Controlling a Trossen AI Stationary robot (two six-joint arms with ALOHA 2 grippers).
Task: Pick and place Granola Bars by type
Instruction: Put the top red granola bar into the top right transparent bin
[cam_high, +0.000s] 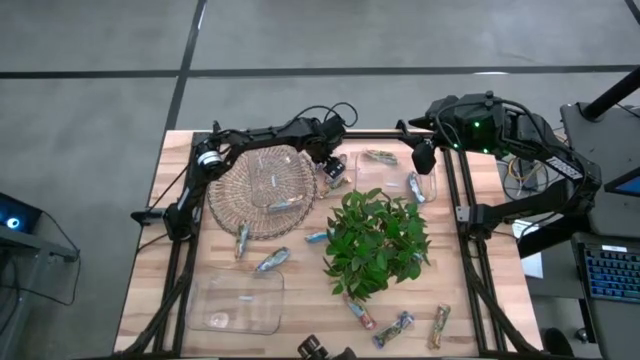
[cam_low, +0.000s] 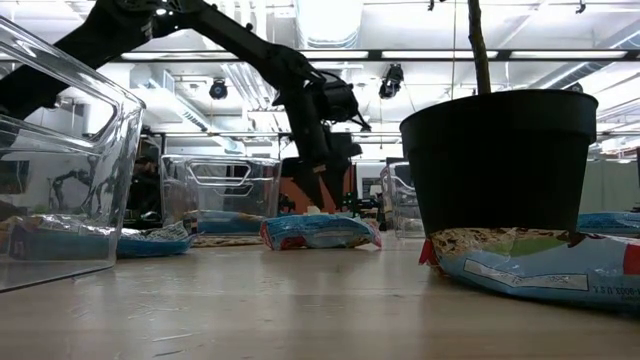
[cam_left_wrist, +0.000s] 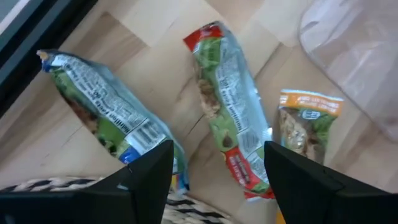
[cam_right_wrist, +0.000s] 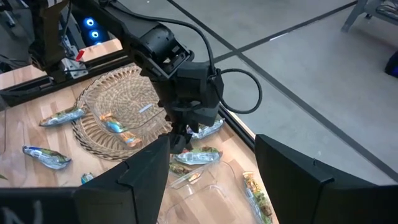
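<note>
My left gripper (cam_high: 335, 172) (cam_left_wrist: 217, 183) is open over the far middle of the table, by the wicker basket (cam_high: 262, 190). Its fingers stand on either side of a green-and-red granola bar (cam_left_wrist: 227, 118) lying flat on the wood, without touching it. A second green bar (cam_left_wrist: 106, 118) lies beside that one, and an orange-ended bar (cam_left_wrist: 308, 124) lies by a clear container. One bar (cam_high: 285, 205) rests in the basket. Other bars (cam_high: 272, 260) (cam_high: 393, 328) are scattered on the table. My right gripper (cam_high: 424, 157) (cam_right_wrist: 211, 180) waits open, raised at the far right.
A leafy potted plant (cam_high: 375, 240) stands mid-table, with bars around its pot (cam_low: 510, 170). One clear container (cam_high: 240, 300) sits at the near left. Another clear container (cam_high: 395, 172) at the far right holds a bar (cam_high: 380, 155). The table's far edge rail runs close behind my left gripper.
</note>
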